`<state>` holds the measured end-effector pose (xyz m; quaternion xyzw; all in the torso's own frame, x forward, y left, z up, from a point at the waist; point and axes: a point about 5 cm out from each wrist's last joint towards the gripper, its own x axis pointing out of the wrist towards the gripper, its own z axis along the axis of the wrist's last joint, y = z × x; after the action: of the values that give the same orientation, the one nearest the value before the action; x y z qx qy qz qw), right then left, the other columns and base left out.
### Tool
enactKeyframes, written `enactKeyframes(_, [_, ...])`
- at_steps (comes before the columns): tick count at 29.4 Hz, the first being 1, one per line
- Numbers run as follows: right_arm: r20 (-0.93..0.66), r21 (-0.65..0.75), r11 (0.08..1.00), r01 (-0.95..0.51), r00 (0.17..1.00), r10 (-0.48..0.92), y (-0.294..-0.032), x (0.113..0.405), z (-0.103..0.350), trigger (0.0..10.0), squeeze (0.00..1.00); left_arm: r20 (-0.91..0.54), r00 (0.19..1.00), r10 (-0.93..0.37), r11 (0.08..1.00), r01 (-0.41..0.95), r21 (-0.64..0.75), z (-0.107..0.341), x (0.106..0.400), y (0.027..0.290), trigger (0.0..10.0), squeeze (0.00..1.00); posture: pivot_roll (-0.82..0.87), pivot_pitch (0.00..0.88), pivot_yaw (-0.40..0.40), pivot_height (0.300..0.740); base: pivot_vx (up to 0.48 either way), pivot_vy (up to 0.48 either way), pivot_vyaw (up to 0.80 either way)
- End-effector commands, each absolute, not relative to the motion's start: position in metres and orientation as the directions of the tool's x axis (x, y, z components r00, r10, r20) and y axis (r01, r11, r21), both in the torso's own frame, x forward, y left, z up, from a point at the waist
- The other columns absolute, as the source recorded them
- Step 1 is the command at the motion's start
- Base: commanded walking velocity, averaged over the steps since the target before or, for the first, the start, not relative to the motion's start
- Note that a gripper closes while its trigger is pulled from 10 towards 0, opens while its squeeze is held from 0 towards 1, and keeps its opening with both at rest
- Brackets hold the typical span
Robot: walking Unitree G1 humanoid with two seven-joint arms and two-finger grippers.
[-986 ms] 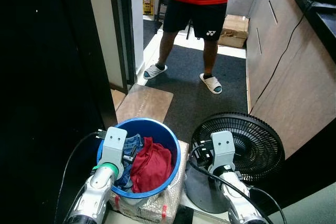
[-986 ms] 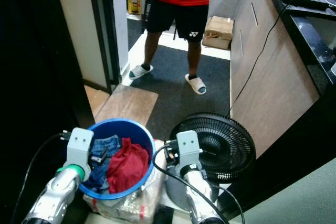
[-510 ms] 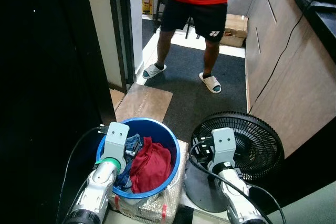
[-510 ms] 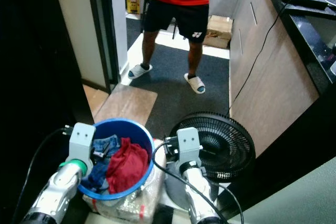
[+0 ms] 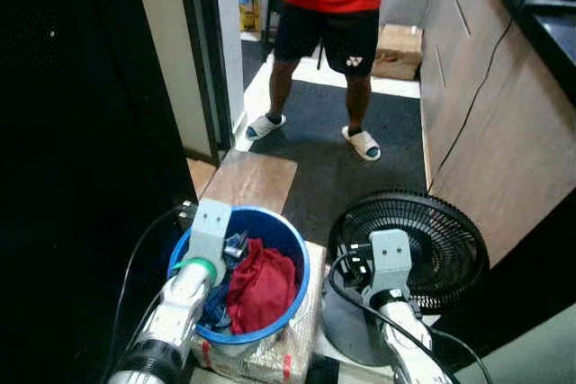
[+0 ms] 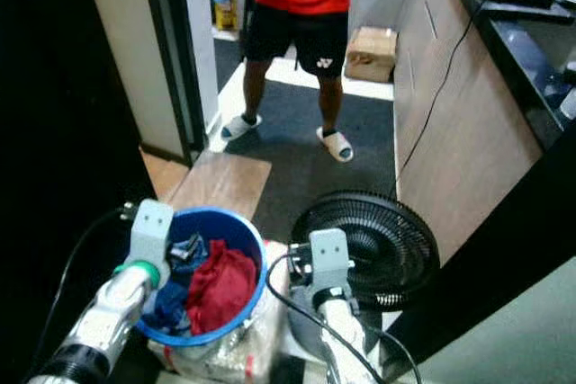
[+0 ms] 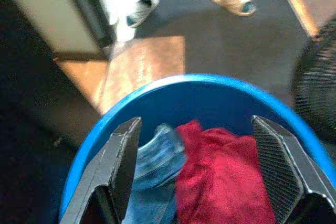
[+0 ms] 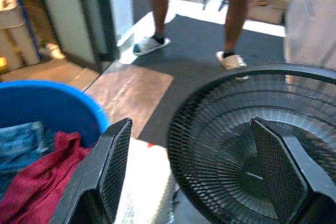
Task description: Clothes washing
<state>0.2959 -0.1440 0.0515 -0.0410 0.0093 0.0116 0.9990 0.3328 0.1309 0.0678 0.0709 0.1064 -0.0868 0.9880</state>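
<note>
A blue bucket holds a red garment and blue denim. My left gripper hangs over the bucket's left side, open, with its fingers spread above the clothes and nothing between them. My right gripper is open too, held in front of a black floor fan just right of the bucket. In the head views both silver arms reach forward from the bottom edge.
The bucket stands on a plastic-wrapped bundle. A person in a red shirt and sandals stands ahead on the dark carpet, holding controllers. A wooden board lies beyond the bucket. Brown cabinets line the right, a door frame the left.
The camera has shifted slightly. My left gripper has edged forward over the bucket's left rim. The right gripper stays by the fan, and both remain open.
</note>
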Motion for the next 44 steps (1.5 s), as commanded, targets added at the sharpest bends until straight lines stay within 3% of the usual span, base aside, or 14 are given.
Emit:
enactKeyframes(1, [-0.009,-0.080,0.997,-0.014,1.000,0.014,-0.143,0.292,0.053,10.0,0.00,-0.253,0.954,-0.162,0.974,0.196,0.116,0.061,0.330,0.133,10.0,0.00,-0.10,0.000,0.116,0.740,0.000,0.000,0.00])
enactKeyframes(18, [-0.055,-0.101,0.995,0.006,0.998,-0.012,-0.152,0.290,0.043,10.0,0.00,-0.256,0.952,-0.169,0.967,0.210,0.145,0.059,0.332,0.132,10.0,0.00,-0.03,0.000,0.106,0.740,0.000,0.000,0.00])
enactKeyframes(21, [-0.100,-0.141,0.988,-0.057,0.994,0.043,-0.151,0.287,0.036,10.0,0.00,-0.264,0.960,-0.090,0.979,0.135,0.154,0.050,0.322,0.152,10.0,0.00,0.03,0.011,0.028,0.740,0.000,0.000,0.00])
enactKeyframes(31, [-0.110,-0.150,0.981,-0.125,0.988,0.109,-0.138,0.294,0.038,10.0,0.00,-0.285,0.958,0.015,0.988,0.029,0.150,0.031,0.295,0.175,10.0,0.00,0.08,0.051,-0.020,0.740,0.000,0.000,0.00])
enactKeyframes(36, [-0.075,-0.141,0.982,-0.127,0.990,0.118,-0.136,0.299,0.046,10.0,0.00,-0.281,0.959,-0.023,0.989,0.062,0.133,0.030,0.294,0.164,10.0,0.00,0.05,0.000,-0.015,0.740,0.000,0.000,0.00])
enactKeyframes(44, [-0.064,-0.142,0.983,-0.120,0.992,0.112,-0.136,0.297,0.047,10.0,0.00,-0.250,0.966,-0.073,0.986,0.108,0.127,0.044,0.311,0.146,10.0,0.00,0.01,0.017,0.008,0.740,0.000,0.000,0.00])
